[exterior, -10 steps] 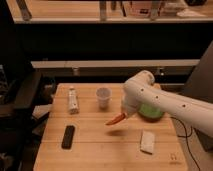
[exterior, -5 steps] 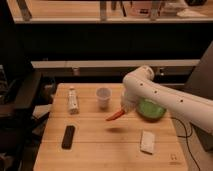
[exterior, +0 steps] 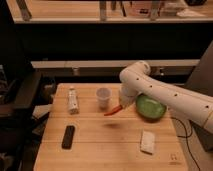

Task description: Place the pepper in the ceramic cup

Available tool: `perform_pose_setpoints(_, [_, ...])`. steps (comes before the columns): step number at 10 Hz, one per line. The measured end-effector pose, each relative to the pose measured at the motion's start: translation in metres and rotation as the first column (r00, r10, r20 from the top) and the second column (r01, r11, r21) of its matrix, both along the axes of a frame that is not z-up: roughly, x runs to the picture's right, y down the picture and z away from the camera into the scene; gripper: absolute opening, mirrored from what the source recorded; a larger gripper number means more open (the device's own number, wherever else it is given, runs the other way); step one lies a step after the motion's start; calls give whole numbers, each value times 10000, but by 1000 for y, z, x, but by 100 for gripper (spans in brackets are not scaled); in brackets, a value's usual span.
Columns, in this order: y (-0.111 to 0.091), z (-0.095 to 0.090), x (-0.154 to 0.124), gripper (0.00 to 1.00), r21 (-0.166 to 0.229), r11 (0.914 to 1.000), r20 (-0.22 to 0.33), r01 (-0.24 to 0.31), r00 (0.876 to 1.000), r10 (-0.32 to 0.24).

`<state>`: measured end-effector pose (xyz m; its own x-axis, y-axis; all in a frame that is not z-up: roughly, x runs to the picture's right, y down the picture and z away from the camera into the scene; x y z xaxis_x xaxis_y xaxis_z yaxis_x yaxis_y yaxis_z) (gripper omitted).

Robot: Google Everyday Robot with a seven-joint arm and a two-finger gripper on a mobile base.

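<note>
Camera view shows my gripper (exterior: 121, 105) clamped on one end of the pepper (exterior: 112, 111), holding it clear of the table (exterior: 100, 147) just beside the ceramic cup (exterior: 103, 97), tip slanting down, ready, I judge, to go up over the rim.

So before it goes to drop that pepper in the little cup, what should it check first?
1. Pepper gripped: ok, the gripper holds one end, lifted off the table.
2. Ceramic cup upright: ok.
3. Pepper over the cup: not ok, it hangs beside the cup, on the green bowl's side.
4. Cup empty inside: cannot tell.
5. Way to the cup free: ok, nothing stands between them.
</note>
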<state>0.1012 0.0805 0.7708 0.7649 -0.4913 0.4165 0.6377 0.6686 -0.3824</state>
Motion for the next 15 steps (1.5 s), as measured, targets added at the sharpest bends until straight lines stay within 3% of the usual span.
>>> perform_pose_setpoints(10, [-41,23,-22,2,422,9984,15,378,9993,-379])
perform_pose_setpoints(11, [-35,23,-25,7,374,9981,-71,494,9988,-492])
perform_pose_setpoints(13, [-22,24,-34,28,312,9971,-105,692,9976,-689])
perform_pose_setpoints(15, [-28,27,-29,48,288,9971,-90,703,9975,-701])
